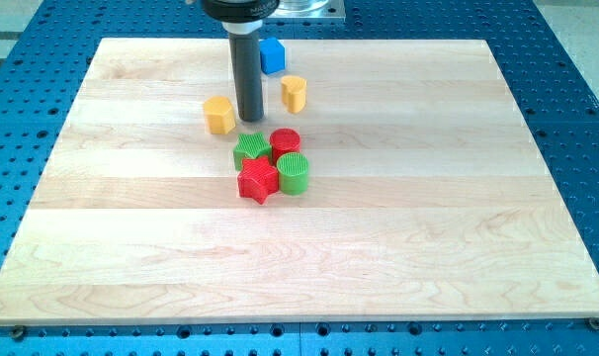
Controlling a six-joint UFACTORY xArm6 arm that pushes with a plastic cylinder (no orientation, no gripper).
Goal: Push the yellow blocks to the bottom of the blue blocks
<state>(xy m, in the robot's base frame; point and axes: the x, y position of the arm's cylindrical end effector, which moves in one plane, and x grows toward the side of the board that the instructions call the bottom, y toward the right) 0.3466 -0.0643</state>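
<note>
my tip [250, 119] between yellow blocks [218, 115] [294, 93], below blue block [271, 55] near surface [477, 247] top edge | no fingers, rod only | placed to herd yellows under blue

A pale wooden board [309, 247] of joined planks fills most of the view. It lies on a blue metal table [576, 89] dotted with rows of small holes. Even, bright light falls across both.

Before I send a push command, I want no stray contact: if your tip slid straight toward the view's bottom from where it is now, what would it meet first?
Probably the green star-shaped block: it lies just below my tip, with the red round block slightly to the right. Depth is hard to judge.
</note>
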